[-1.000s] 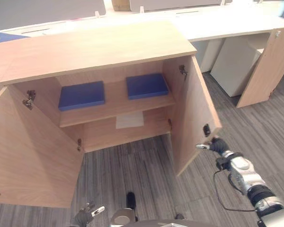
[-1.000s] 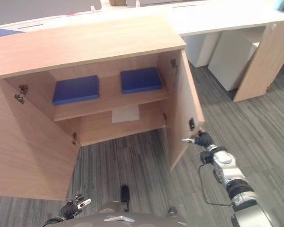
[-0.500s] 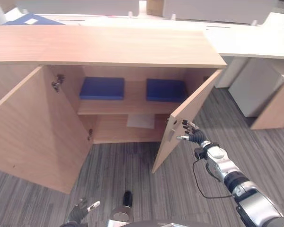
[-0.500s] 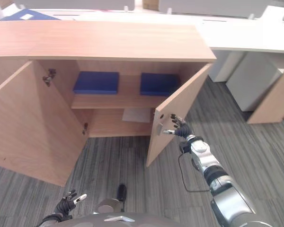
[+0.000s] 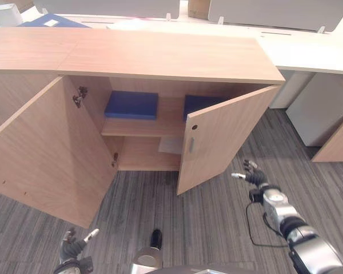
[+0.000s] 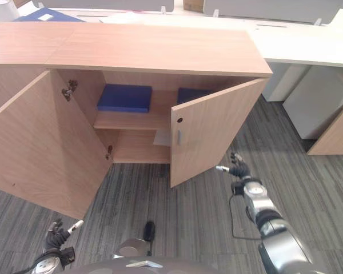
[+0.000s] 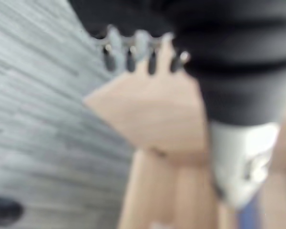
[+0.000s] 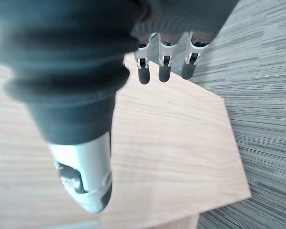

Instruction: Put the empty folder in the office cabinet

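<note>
Right robot hand (image 5: 252,174): fingers spread, holding nothing, well above the floor (image 5: 217,211).
Right door (image 5: 217,142): just beyond that hand, apart from it, half closed.
Left robot hand (image 5: 73,245): fingers loose, holding nothing, near the open left door (image 5: 40,154).
Folders: one (image 5: 131,105) flat on the cabinet (image 5: 160,57) shelf, another (image 5: 201,104) partly behind the right door.

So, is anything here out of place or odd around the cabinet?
Nothing looks damaged or spilled. The cabinet's two doors stand unevenly: the left door is swung wide open, while the right door is half closed, partly hiding one of two blue folders on the upper shelf. The right hand is apart from it, open.
</note>
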`<state>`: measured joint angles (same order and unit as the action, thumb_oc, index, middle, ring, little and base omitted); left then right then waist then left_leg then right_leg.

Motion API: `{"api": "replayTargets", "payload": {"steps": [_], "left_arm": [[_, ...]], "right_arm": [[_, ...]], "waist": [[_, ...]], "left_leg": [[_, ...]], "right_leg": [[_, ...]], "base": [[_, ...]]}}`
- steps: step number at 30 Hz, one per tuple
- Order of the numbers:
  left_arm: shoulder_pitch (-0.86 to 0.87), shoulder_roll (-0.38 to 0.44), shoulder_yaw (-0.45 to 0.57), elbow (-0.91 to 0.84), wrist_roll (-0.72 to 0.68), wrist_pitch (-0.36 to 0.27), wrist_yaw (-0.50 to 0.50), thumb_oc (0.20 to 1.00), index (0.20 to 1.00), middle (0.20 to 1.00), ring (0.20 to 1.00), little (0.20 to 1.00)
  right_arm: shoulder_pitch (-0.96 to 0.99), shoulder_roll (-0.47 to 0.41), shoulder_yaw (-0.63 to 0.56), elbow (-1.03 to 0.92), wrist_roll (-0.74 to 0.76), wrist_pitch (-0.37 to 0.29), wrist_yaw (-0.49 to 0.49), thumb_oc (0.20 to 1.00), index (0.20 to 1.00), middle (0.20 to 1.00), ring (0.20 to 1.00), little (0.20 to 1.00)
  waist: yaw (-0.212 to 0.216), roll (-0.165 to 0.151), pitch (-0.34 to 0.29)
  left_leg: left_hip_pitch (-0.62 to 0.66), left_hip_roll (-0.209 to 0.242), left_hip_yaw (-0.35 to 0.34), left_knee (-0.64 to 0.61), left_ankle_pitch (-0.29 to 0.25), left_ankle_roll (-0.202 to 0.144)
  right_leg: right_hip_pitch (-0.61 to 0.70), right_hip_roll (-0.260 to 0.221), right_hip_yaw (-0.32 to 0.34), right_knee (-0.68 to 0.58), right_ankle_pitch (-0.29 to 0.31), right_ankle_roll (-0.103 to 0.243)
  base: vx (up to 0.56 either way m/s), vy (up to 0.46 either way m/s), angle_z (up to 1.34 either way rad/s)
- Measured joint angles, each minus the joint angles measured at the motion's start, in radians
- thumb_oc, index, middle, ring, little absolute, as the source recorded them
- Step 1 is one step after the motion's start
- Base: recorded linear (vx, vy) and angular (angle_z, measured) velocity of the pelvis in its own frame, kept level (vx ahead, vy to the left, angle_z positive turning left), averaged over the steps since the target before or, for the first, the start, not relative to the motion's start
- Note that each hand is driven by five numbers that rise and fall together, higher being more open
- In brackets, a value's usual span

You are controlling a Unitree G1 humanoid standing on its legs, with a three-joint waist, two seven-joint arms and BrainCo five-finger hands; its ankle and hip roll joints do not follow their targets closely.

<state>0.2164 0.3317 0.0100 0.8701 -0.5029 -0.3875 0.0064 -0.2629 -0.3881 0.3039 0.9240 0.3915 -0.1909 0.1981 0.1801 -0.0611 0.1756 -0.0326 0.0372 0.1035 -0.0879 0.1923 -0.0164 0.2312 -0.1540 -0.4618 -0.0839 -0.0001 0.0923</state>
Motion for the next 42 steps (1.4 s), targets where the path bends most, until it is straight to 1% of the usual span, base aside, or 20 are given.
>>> {"api": "replayTargets", "payload": {"steps": [2,3,6,9,13,17,20,21,22,23,25,27,29,30,32,34,37,38,40,42], "left_arm": [[0.018,0.001,0.041,-0.071,0.008,-0.064,0.087,1.0,1.0,1.0,1.0,1.0],[0.018,0.001,0.041,-0.071,0.008,-0.064,0.087,1.0,1.0,1.0,1.0,1.0],[0.019,0.001,0.111,-0.081,0.026,-0.104,0.168,1.0,1.0,1.0,1.0,1.0],[0.016,0.021,0.168,-0.141,0.059,-0.139,0.237,1.0,1.0,1.0,1.0,1.0],[0.008,0.068,0.188,-0.148,0.09,-0.14,0.318,1.0,1.0,1.0,1.0,1.0],[0.002,0.073,0.188,-0.163,0.097,-0.139,0.336,1.0,1.0,1.0,1.0,1.0],[-0.018,0.082,0.191,-0.162,0.096,-0.136,0.345,1.0,1.0,1.0,1.0,1.0],[-0.134,0.194,0.267,-0.117,0.087,-0.132,0.412,1.0,1.0,1.0,1.0,1.0],[-0.19,0.276,0.322,-0.094,0.083,-0.142,0.436,1.0,1.0,1.0,1.0,1.0],[-0.217,0.323,0.349,-0.09,0.082,-0.145,0.445,1.0,1.0,1.0,1.0,1.0],[-0.225,0.351,0.351,-0.115,0.074,-0.149,0.463,1.0,1.0,1.0,1.0,1.0],[-0.257,0.429,0.359,-0.118,0.074,-0.149,0.506,1.0,1.0,1.0,1.0,1.0],[-0.275,0.457,0.38,-0.124,0.072,-0.142,0.528,1.0,1.0,1.0,1.0,1.0],[-0.273,0.457,0.385,-0.125,0.066,-0.136,0.536,1.0,1.0,1.0,1.0,1.0],[-0.259,0.454,0.394,-0.128,0.036,-0.127,0.542,1.0,1.0,1.0,1.0,1.0],[-0.251,0.455,0.429,-0.128,0.017,-0.116,0.537,1.0,1.0,1.0,1.0,1.0],[-0.252,0.47,0.432,-0.128,0.002,-0.104,0.519,1.0,1.0,1.0,1.0,1.0],[-0.256,0.487,0.431,-0.126,-0.003,-0.082,0.48,1.0,1.0,1.0,1.0,1.0],[-0.264,0.488,0.421,-0.122,-0.006,-0.069,0.43,1.0,1.0,1.0,1.0,1.0],[-0.275,0.487,0.397,-0.122,-0.037,-0.037,0.323,1.0,1.0,1.0,1.0,1.0]], "right_arm": [[0.151,0.008,0.019,-0.058,-0.02,0.017,0.01,1.0,1.0,1.0,1.0,1.0],[0.151,0.008,0.019,-0.058,-0.02,0.017,0.01,1.0,1.0,1.0,1.0,1.0],[0.224,0.036,0.014,-0.063,-0.025,0.036,0.005,1.0,1.0,1.0,1.0,1.0],[0.305,0.049,0.013,-0.099,-0.041,0.035,-0.008,1.0,1.0,1.0,1.0,1.0],[0.316,0.052,0.008,-0.096,-0.058,0.035,-0.029,1.0,1.0,1.0,1.0,1.0],[0.298,0.052,0.0,-0.098,-0.058,0.032,-0.034,1.0,1.0,1.0,1.0,1.0],[0.299,0.051,-0.012,-0.091,-0.059,0.028,-0.034,1.0,1.0,1.0,1.0,1.0],[0.318,0.046,-0.072,-0.094,-0.06,-0.022,-0.05,1.0,1.0,1.0,1.0,1.0],[0.304,0.028,-0.065,-0.092,-0.059,-0.018,-0.059,1.0,1.0,1.0,1.0,1.0],[0.302,0.031,-0.061,-0.08,-0.06,-0.005,-0.057,1.0,1.0,1.0,1.0,1.0],[0.293,0.038,-0.06,-0.074,-0.057,-0.019,-0.054,1.0,1.0,1.0,1.0,1.0],[0.23,0.032,-0.048,-0.066,-0.057,-0.042,-0.053,1.0,1.0,1.0,1.0,1.0],[0.192,0.033,-0.041,-0.068,-0.057,-0.048,-0.048,1.0,1.0,1.0,1.0,1.0],[0.183,0.033,-0.04,-0.069,-0.056,-0.053,-0.046,1.0,1.0,1.0,1.0,1.0],[0.178,0.032,-0.04,-0.071,-0.056,-0.052,-0.039,1.0,1.0,1.0,1.0,1.0],[0.178,0.032,-0.041,-0.071,-0.056,-0.05,-0.032,1.0,1.0,1.0,1.0,1.0],[0.176,0.032,-0.041,-0.071,-0.056,-0.05,-0.03,1.0,1.0,1.0,1.0,1.0],[0.175,0.032,-0.04,-0.073,-0.056,-0.051,-0.02,1.0,1.0,1.0,1.0,1.0],[0.175,0.032,-0.038,-0.068,-0.055,-0.051,-0.011,1.0,1.0,1.0,1.0,1.0],[0.172,0.031,-0.032,-0.074,-0.054,-0.053,-0.006,1.0,1.0,1.0,1.0,1.0]], "waist": [[0.005,-0.003,0.021],[0.005,-0.003,0.021],[-0.002,-0.012,0.038],[0.001,-0.034,0.051],[-0.009,-0.047,0.06],[-0.009,-0.042,0.069],[-0.018,-0.049,0.078],[-0.04,-0.082,0.116],[-0.043,-0.07,0.174],[-0.047,-0.086,0.192],[-0.054,-0.101,0.209],[-0.047,-0.13,0.269],[-0.033,-0.15,0.302],[-0.031,-0.152,0.305],[-0.021,-0.156,0.307],[-0.015,-0.155,0.308],[-0.01,-0.154,0.311],[-0.009,-0.155,0.323],[-0.013,-0.157,0.321],[-0.013,-0.158,0.321]], "left_leg": [[-0.017,0.0,-0.012,0.0,0.0,-0.001],[-0.017,0.0,-0.012,0.0,0.0,-0.001],[-0.027,-0.002,-0.013,0.0,0.0,-0.001],[-0.031,-0.004,-0.011,0.001,0.001,0.0],[-0.035,-0.016,-0.003,0.0,0.002,0.008],[-0.034,-0.018,-0.003,0.0,0.0,0.01],[-0.036,-0.021,-0.001,0.007,0.0,0.01],[-0.195,-0.016,0.04,0.208,-0.105,0.1],[-0.224,0.003,0.032,0.221,-0.092,0.052],[-0.213,-0.009,0.034,0.198,-0.079,0.05],[-0.195,-0.019,0.041,0.171,-0.066,0.059],[-0.21,-0.014,0.046,0.176,-0.074,0.067],[-0.212,-0.013,0.052,0.171,-0.074,0.066],[-0.216,-0.013,0.051,0.165,-0.074,0.067],[-0.219,-0.014,0.05,0.163,-0.074,0.067],[-0.23,-0.008,0.051,0.161,-0.074,0.067],[-0.24,0.001,0.051,0.161,-0.074,0.067],[-0.238,0.017,0.052,0.146,-0.073,0.065],[-0.227,0.024,0.052,0.125,-0.066,0.055],[-0.222,0.043,0.054,0.116,-0.058,0.044]], "right_leg": [[-0.006,0.001,-0.019,-0.001,-0.002,-0.004],[-0.006,0.001,-0.019,-0.001,-0.002,-0.004],[-0.008,0.002,-0.021,-0.006,-0.007,-0.002],[-0.019,-0.007,-0.027,-0.005,-0.008,0.0],[-0.021,-0.014,-0.018,0.0,-0.004,0.007],[-0.022,-0.017,-0.018,0.0,-0.004,0.007],[-0.039,-0.024,-0.019,0.002,0.001,0.01],[-0.146,-0.06,-0.043,0.085,-0.031,0.023],[-0.159,-0.04,-0.038,0.116,-0.023,0.036],[-0.158,-0.044,-0.029,0.102,-0.007,0.028],[-0.159,-0.05,0.001,0.09,0.029,0.023],[-0.188,-0.053,0.035,0.111,0.042,0.02],[-0.195,-0.055,0.06,0.1,0.054,0.023],[-0.191,-0.05,0.07,0.079,0.07,0.022],[-0.177,-0.041,0.071,0.046,0.093,0.025],[-0.181,-0.035,0.071,0.046,0.093,0.026],[-0.189,-0.028,0.07,0.049,0.093,0.026],[-0.197,-0.022,0.071,0.064,0.093,0.026],[-0.196,-0.015,0.076,0.069,0.094,0.025],[-0.196,0.001,0.08,0.07,0.106,0.027]], "base": [[0.0,0.051,0.2],[0.01,0.048,0.06],[0.01,0.108,0.03],[0.01,0.154,0.03],[0.0,0.031,-0.03],[-0.07,0.166,-0.01],[-0.08,0.138,0.09],[-0.01,0.03,0.34],[-0.08,0.111,0.36],[-0.11,0.155,0.08],[-0.09,0.129,-0.04],[-0.02,0.075,-0.12],[0.0,0.066,-0.15],[0.0,0.065,-0.03],[-0.02,0.085,0.06],[-0.03,0.06,0.1],[0.02,0.011,0.1],[0.08,-0.049,0.15],[0.05,-0.055,0.1],[0.0,-0.004,-0.02]]}}
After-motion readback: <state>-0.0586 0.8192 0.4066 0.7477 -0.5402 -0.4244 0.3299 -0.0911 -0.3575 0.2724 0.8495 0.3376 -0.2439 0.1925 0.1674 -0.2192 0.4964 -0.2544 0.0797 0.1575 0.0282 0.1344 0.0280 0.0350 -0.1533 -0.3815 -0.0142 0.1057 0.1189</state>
